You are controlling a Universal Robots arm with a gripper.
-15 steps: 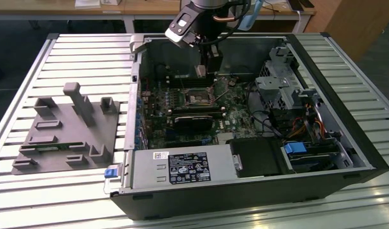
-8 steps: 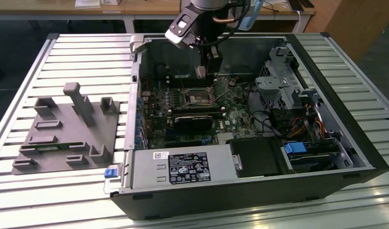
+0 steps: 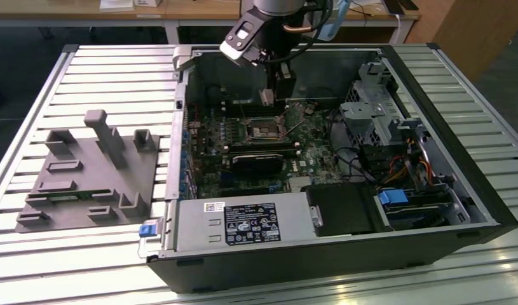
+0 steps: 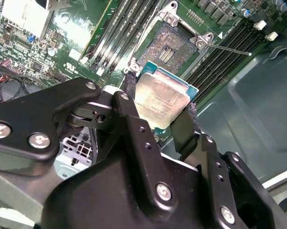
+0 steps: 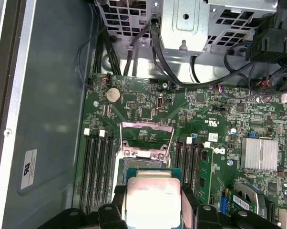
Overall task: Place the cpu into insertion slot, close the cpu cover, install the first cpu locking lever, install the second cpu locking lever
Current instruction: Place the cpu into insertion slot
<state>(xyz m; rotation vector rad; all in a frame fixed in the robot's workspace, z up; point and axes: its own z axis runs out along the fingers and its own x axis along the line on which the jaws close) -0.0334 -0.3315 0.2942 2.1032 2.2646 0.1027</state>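
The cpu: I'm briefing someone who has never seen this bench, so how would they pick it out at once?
Look inside the open computer case at the green motherboard, where the arm's gripper reaches in. Clamped between its black fingers, near the open insertion slot, is the cpu: a small flat square with a pale silvery face, unlike the long black memory slots alongside.

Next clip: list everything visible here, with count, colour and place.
computer case: one, black, open on the slatted table
fixture block: one, grey, on the table beside the case
motherboard: one, green, inside the case
insertion slot: one, dark centre, silvery rim, on the motherboard, empty
cpu cover: one, silvery, apparently raised at the slot
memory slots: two banks, black, flanking the slot
coin cell: one, silvery, on the motherboard
cpu: one, silvery-beige, held near the slot
end effector: one, black, shut on the cpu
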